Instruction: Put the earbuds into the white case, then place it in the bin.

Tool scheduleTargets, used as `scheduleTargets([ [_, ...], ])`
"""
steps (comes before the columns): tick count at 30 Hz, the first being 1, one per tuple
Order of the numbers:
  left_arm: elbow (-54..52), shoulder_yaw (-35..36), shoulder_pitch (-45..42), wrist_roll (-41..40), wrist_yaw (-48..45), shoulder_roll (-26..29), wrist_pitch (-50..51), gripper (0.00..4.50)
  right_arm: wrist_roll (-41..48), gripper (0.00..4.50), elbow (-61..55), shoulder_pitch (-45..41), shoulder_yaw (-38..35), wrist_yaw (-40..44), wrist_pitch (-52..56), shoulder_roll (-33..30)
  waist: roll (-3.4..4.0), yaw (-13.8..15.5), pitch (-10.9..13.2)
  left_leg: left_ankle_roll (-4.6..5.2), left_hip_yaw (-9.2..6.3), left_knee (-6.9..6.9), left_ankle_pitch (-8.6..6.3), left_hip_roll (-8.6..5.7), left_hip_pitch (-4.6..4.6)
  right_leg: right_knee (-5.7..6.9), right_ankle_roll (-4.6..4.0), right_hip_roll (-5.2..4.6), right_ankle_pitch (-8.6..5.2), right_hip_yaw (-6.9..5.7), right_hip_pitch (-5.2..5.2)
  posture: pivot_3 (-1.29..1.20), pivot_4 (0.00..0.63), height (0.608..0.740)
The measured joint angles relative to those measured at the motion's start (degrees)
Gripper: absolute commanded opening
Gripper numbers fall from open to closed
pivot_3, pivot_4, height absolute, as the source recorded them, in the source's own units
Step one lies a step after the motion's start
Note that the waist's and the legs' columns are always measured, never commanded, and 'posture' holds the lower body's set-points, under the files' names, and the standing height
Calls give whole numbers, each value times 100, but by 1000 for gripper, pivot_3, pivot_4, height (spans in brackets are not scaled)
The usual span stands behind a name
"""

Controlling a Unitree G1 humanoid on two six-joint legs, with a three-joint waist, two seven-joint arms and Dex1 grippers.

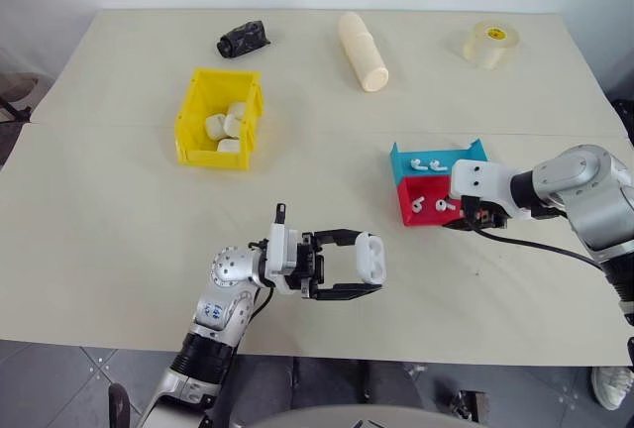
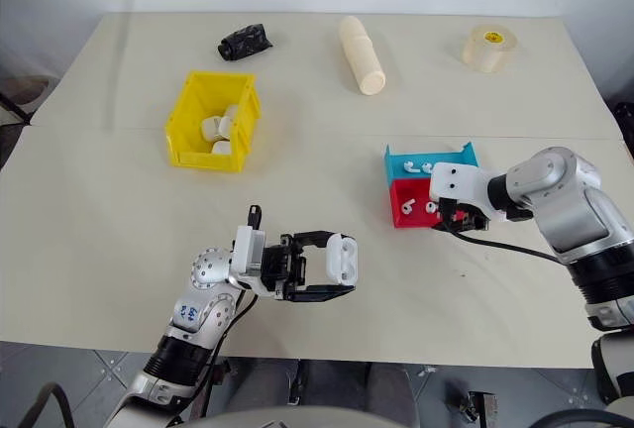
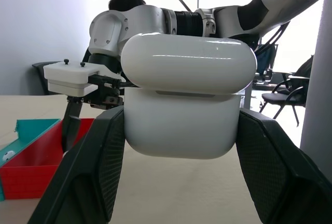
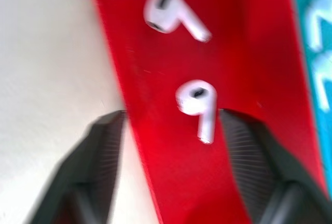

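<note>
My left gripper (image 1: 369, 262) is shut on the white case (image 1: 369, 258), holding it by its sides above the table's near part. In the left wrist view the case (image 3: 187, 99) sits between both black fingers (image 3: 93, 167), and the seam between lid and body shows. Two earbuds (image 1: 417, 204) lie in the red tray (image 1: 408, 216), and two more (image 1: 428, 163) lie in the blue tray (image 1: 401, 160). My right gripper (image 4: 174, 117) hangs open over the red tray, with one earbud (image 4: 199, 105) between its fingers. The yellow bin (image 1: 198, 141) stands at the far left.
Several white cases (image 1: 226, 126) lie inside the bin. A cream cylinder (image 1: 363, 51), a tape roll (image 1: 491, 44) and a black crumpled object (image 1: 244, 39) lie along the table's far side. A black cable (image 1: 535, 247) trails from my right wrist.
</note>
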Motion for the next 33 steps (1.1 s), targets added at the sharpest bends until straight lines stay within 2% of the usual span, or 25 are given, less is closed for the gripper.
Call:
scheduleTargets([
  [9,-26,2,34,0,76,57,11,2798,-126,2290,44,-262,18,305,61,40,0,4,0,0,3,0,0,-1,0,0,0,-1,0,3,-2,0,150,740],
  [19,-58,0,64,0,150,90,11,2798,-325,2290,-1,-412,15,178,1299,344,0,7,0,0,8,-1,0,0,-3,4,0,-2,0,10,-10,0,150,740],
  [33,-60,-1,63,1,167,120,11,2798,-279,2290,-174,-446,12,142,2070,409,0,5,0,0,10,0,0,-1,-3,4,0,-1,0,11,-10,0,150,740],
])
